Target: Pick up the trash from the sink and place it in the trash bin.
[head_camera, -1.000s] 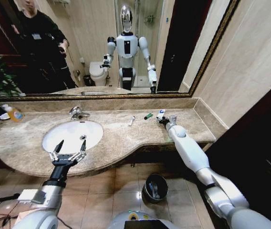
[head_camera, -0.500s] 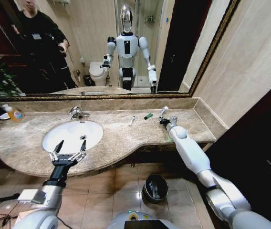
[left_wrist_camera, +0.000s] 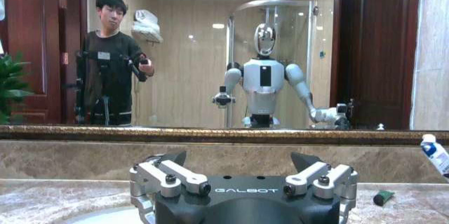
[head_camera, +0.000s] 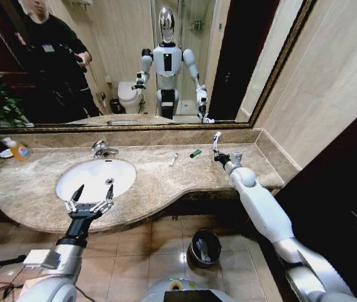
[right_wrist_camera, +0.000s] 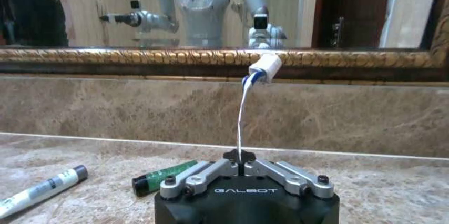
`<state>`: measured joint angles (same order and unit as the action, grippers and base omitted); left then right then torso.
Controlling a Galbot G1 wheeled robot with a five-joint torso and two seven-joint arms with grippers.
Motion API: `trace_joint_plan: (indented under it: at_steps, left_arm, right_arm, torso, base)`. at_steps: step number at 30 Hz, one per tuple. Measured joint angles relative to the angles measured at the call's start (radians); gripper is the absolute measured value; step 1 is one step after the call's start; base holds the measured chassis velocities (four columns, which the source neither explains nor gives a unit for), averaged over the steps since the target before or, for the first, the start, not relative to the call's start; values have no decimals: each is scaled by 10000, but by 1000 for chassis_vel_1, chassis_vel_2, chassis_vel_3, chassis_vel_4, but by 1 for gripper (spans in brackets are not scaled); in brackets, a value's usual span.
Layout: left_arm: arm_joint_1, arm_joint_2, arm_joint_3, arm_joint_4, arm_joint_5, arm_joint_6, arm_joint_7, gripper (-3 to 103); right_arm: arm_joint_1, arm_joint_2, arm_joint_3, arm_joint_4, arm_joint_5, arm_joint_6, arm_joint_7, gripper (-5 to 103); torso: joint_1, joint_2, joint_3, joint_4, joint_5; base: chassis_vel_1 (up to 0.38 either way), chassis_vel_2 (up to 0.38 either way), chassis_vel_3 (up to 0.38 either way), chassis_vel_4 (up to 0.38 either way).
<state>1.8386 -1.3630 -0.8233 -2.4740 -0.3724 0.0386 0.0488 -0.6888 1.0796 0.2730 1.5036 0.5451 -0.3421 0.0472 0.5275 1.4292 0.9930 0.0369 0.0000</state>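
The right gripper (head_camera: 219, 156) hangs above the far right stretch of the beige marble vanity top (head_camera: 159, 179), with the backsplash and the gilt mirror frame (right_wrist_camera: 140, 56) just beyond it and the side wall close on its outer side, so the open room lies on its inner side and back toward the counter's front edge. Its fingers are pressed together on the lower end of a small white tube (head_camera: 216, 139) with a blue band, which stands nearly upright, its capped end pointing up (in the right wrist view it bows slightly to one side near the top (right_wrist_camera: 258, 74)). On the counter just inward of the gripper lie a tiny green piece (head_camera: 195, 153) and, a little farther inward, another white tube (head_camera: 173, 159); both rest flat, their long axes running diagonally, apart from each other and clear of the gripper. Farther inward still are the white basin of the sink (head_camera: 97, 176) and its chrome tap (head_camera: 103, 149), with an orange-labelled bottle (head_camera: 18, 150) at the counter's far left end. The black trash bin (head_camera: 204, 247) stands on the tiled floor below the counter's front edge, down and inward from the right gripper. The left gripper (head_camera: 90, 200) hovers over the near rim of the basin, fingers spread wide and holding nothing.
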Motion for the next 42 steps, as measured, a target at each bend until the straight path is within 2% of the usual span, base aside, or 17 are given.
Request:
trace_joint_plan:
  at_steps: [9,14,19,25,33,42]
  left_arm:
    - [0,0,0,0,0,0,0,100]
    - [0,0,0,0,0,0,0,100]
    - [0,1,0,0,0,0,0,100]
    - [0,1,0,0,0,0,0,100]
    - [1,0,0,0,0,0,1,100]
    - [0,0,0,0,0,0,1,100]
  right_arm:
    - [-1708,-460,1033,1642,29,-63,32,0]
    - [-3314,-820,1629,3412,287,-168,324,0]
    - [-4098,-845,1890,4315,257,-171,547,0]
    - [-5078,-536,1968,5166,7,-50,880,0]
    - [-6385,92,2162,5939,-588,618,1031,0]
    - [-8379,1007,2828,6788,-1746,1334,111,0]
  torso:
    - [-1,0,0,-1,0]
    - [-1,0,-1,-3,0]
    - [-1,0,-1,-1,-2]
    - [-1,0,-1,-1,-1]
    - [-1,0,0,-1,-1]
    - [-1,0,0,0,-2]
  base:
    - [0,0,0,0]
    - [0,0,0,0]
    - [0,0,0,0]
    - [0,0,0,0]
    - [0,0,0,0]
    - [0,0,0,0]
